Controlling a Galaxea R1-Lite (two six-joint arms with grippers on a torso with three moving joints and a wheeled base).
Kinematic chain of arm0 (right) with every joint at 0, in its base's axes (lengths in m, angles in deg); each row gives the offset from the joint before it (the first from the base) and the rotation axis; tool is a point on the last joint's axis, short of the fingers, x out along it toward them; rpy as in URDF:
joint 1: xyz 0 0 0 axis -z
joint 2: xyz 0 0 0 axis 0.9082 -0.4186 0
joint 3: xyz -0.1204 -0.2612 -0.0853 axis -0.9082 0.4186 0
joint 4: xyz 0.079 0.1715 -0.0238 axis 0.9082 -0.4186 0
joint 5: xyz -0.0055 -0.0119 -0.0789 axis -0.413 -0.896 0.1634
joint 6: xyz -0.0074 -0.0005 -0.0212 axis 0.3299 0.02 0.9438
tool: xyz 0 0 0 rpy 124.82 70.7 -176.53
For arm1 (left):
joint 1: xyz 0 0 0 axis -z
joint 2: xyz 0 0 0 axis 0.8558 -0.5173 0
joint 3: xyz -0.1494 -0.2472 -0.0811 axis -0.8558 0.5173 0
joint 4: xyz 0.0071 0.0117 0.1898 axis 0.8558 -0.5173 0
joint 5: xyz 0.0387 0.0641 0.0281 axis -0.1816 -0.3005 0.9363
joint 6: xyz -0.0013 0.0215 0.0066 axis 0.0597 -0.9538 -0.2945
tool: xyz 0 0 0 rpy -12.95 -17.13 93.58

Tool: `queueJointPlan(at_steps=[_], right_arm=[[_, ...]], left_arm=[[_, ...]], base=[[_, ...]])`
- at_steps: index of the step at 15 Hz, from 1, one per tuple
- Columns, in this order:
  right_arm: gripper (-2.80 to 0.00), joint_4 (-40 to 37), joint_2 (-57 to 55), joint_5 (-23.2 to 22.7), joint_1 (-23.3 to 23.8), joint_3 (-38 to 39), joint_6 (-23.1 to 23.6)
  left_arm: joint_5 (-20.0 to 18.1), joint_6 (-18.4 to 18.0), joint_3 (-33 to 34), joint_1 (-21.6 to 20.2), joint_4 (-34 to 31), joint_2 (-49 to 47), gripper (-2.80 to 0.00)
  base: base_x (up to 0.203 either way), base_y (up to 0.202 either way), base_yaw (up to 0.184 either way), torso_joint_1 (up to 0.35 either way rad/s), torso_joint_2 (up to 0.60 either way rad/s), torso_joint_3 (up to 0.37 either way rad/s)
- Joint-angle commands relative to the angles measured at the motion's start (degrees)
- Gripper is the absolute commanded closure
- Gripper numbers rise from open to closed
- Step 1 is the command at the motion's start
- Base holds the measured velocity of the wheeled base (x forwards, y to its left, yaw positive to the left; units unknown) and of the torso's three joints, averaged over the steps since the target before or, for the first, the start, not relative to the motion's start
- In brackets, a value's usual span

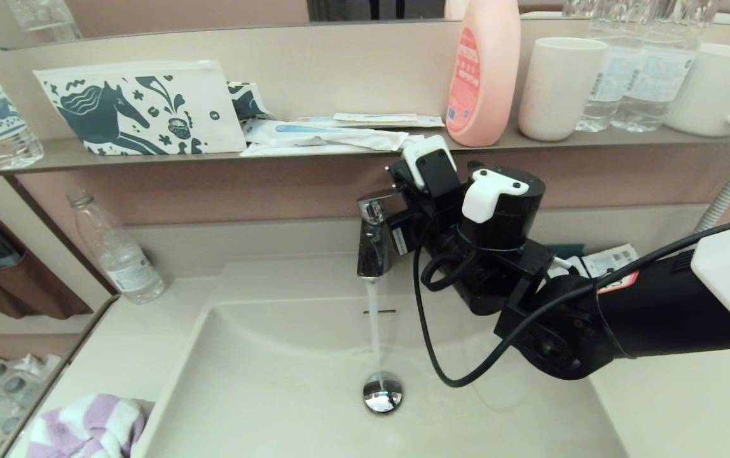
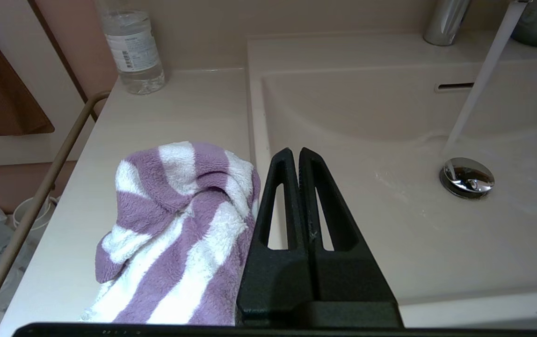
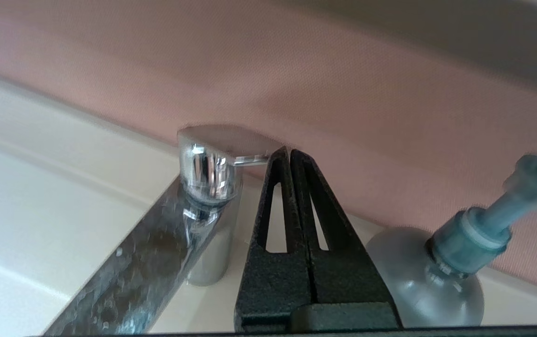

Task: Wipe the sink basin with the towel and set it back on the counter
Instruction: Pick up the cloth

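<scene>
At faucet lever (image 3: 224,150), our right tool (image 3: 288,154) pinched closed, empty; slip risks water staying on. Left tool (image 2: 295,157) closed, empty, beside towel (image 2: 175,234) on bench (image 2: 184,107).

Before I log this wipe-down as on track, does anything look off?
Water runs from the faucet into the sink basin, yet the towel lies bunched on the counter. The shut right gripper touches the faucet handle.

The purple-and-white striped towel (image 2: 175,229) is sitting crumpled on the beige counter (image 2: 179,107), right beside the pinched-together left gripper (image 2: 295,154). The sink basin (image 1: 263,381) is wet, water hitting its chrome drain plug (image 1: 383,392) just past that gripper.
</scene>
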Motion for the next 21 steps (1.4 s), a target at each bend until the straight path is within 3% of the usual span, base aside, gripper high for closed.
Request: queueJointPlan(at_steps=[1,5,9,14,21], right_arm=[[0.0,0.17,1.26,0.16,-0.09,3.09,-0.03],[0.0,0.17,6.43,0.16,-0.39,11.08,-0.18],[0.0,0.17,8.82,-0.06,-1.62,11.09,-0.09],[0.0,-0.93,4.39,-0.62,-1.55,1.33,-0.03],[0.0,-8.17,-4.59,-0.5,-1.54,-12.9,0.05]], left_arm=[[-0.02,-0.02,0.0,-0.04,0.02,0.02,0.0],[-0.03,-0.02,0.0,-0.04,0.02,0.02,0.0],[-0.03,-0.02,0.0,-0.04,0.02,0.02,0.0],[-0.03,-0.02,0.0,0.02,0.02,0.02,0.0],[-0.03,-0.02,0.0,-0.04,0.02,0.02,0.0]], base=[[0.0,0.0,0.0,0.0,0.0,0.0],[0.0,0.0,0.0,0.0,0.0,0.0],[0.0,0.0,0.0,0.0,0.0,0.0],[0.0,0.0,0.0,0.0,0.0,0.0],[0.0,0.0,0.0,0.0,0.0,0.0]])
